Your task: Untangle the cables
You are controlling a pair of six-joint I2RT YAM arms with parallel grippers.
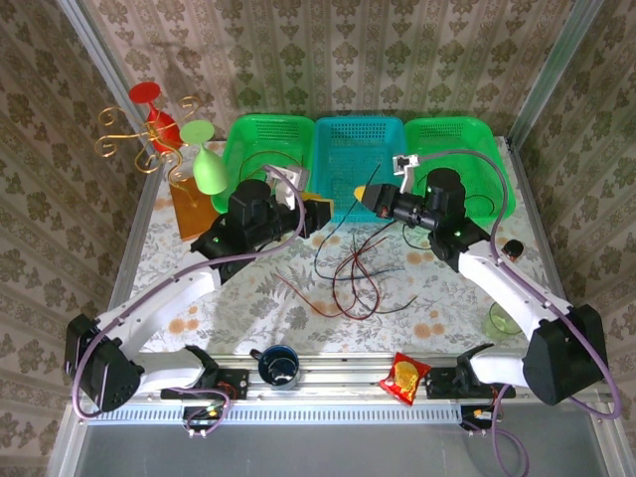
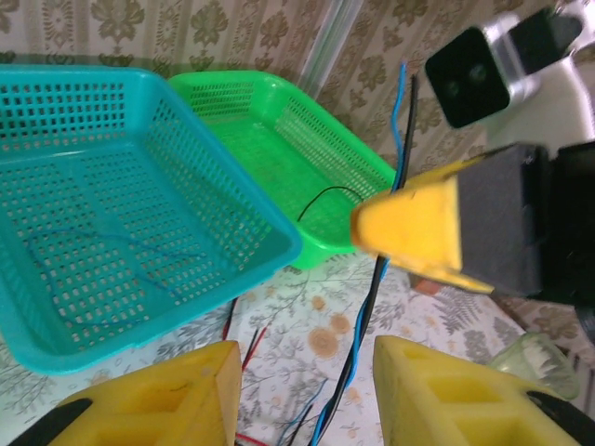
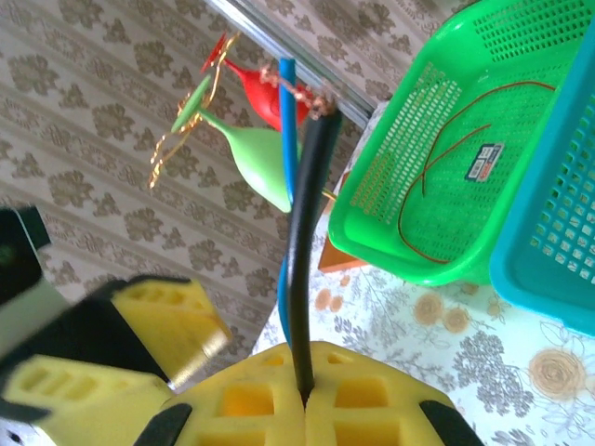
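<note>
1. Since your right tool is pressed together, look at its tip: the black cable goes straight into the closed seam and rises up out of it.
2. A blue cable runs close alongside the black one. You cannot tell whether it sits in the pinch too.
3. Your left tool is spread. The same two strands hang beyond its fingertips, nearer the right-hand finger, and neither finger presses on them.
4. The two tools face each other closely, above the table and just in front of the teal basket.
5. The loose cables, red and dark, lie in a loopy heap on the table. In the overhead view they sit below and between the two tools.
6. One red cable lies inside the left green basket, well apart from both tools.
</note>
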